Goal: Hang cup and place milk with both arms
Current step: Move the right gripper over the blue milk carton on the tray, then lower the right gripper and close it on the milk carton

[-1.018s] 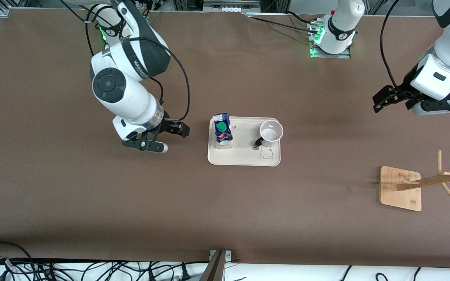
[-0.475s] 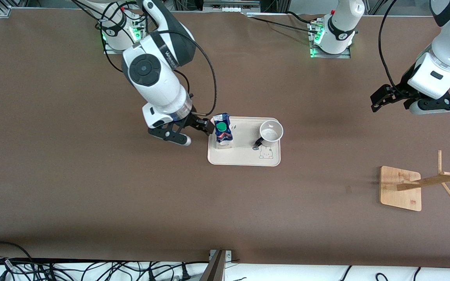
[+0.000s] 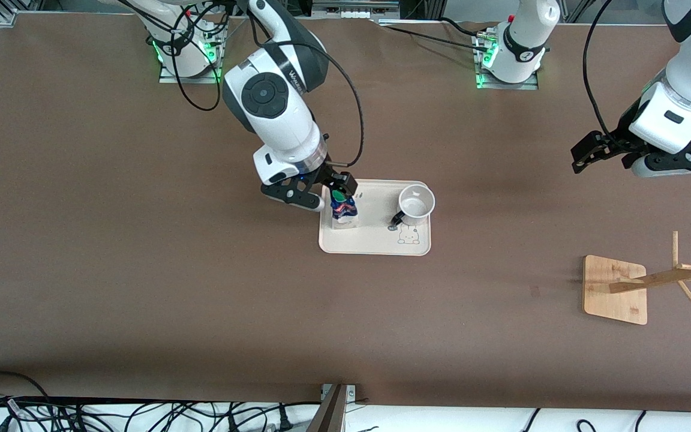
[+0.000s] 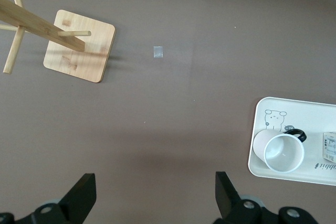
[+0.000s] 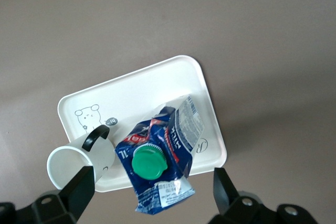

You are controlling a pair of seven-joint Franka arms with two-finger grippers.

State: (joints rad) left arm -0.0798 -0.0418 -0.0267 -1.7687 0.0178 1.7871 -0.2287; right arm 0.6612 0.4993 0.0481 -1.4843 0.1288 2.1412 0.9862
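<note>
The milk [image 3: 344,211], a dark blue carton with a green cap, stands on the white tray [image 3: 375,243] at its right-arm end. The white cup [image 3: 415,204] stands upright on the same tray, its black handle toward the front camera. My right gripper [image 3: 323,192] is open, just above the milk. In the right wrist view the milk [image 5: 173,135] sits between the spread fingers of the right gripper [image 5: 152,179], untouched, with the cup [image 5: 79,162] beside it. My left gripper [image 3: 582,157] is open and empty, in the air near the left arm's end; in its wrist view [image 4: 155,184] only bare table lies between the fingers.
A wooden cup rack [image 3: 615,291] with slanted pegs stands near the left arm's end, nearer the front camera than the tray. It also shows in the left wrist view [image 4: 79,45], as do the tray [image 4: 315,114] and cup [image 4: 283,153]. The table is brown.
My right arm has swung from the right arm's end of the table toward the tray, and its open gripper now hangs over the milk. The left arm has hardly moved.
</note>
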